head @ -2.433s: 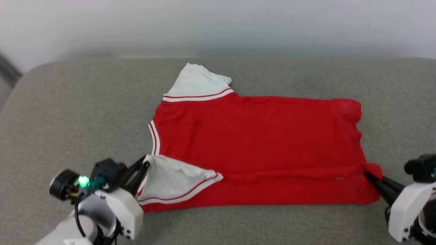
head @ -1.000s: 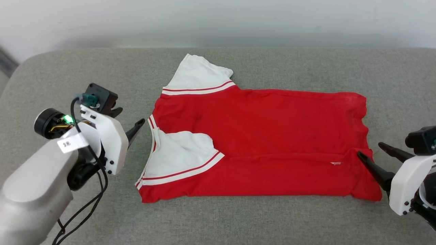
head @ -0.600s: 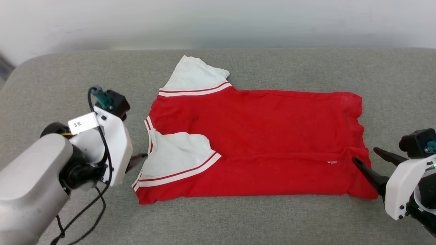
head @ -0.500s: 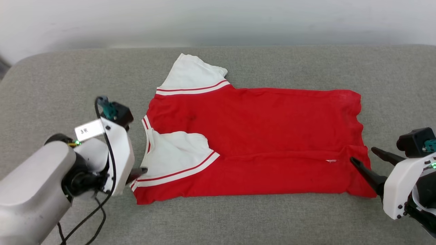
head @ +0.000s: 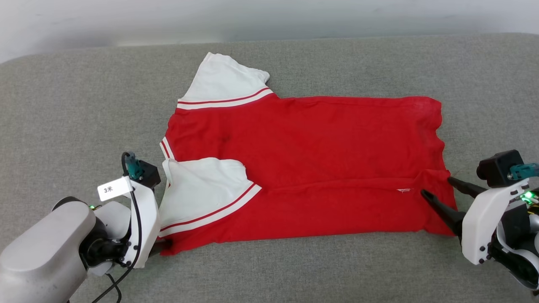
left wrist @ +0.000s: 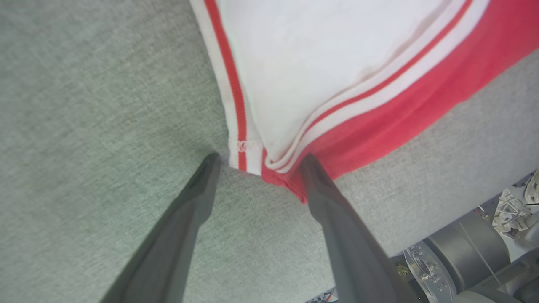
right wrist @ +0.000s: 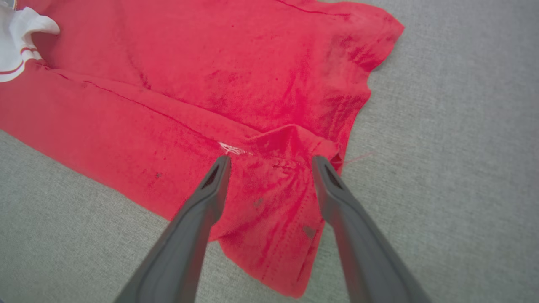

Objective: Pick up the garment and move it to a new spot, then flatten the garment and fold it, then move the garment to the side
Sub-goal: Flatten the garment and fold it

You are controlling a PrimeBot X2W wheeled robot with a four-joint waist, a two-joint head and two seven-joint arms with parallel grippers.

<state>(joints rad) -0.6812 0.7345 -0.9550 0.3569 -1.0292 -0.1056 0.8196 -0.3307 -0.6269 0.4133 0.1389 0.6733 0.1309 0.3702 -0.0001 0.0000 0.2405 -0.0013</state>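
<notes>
On the grey cushion (head: 84, 105), left gripper (left wrist: 257, 160) and right gripper (right wrist: 271, 162) gape wide at the red jersey's (head: 316, 160) near corners; I'd pinch all layers together.

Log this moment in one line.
garment: near edge folded over | left pincer: open, at sleeve-side corner | right pincer: open, over hem corner

One readable item here: a small white tag (head: 113, 189) at the lower left of the head view, fixed by the black cable (head: 134, 214) at the left arm's white wrist bracket (head: 146, 221). It reads "3米" in dark print. Over at the lower right of that view, the garment (head: 320, 151) carries a tiny white mark (head: 403, 190) along its folded edge. The right wrist view catches that mark mid-frame too, but it's too small to read in either view.
</notes>
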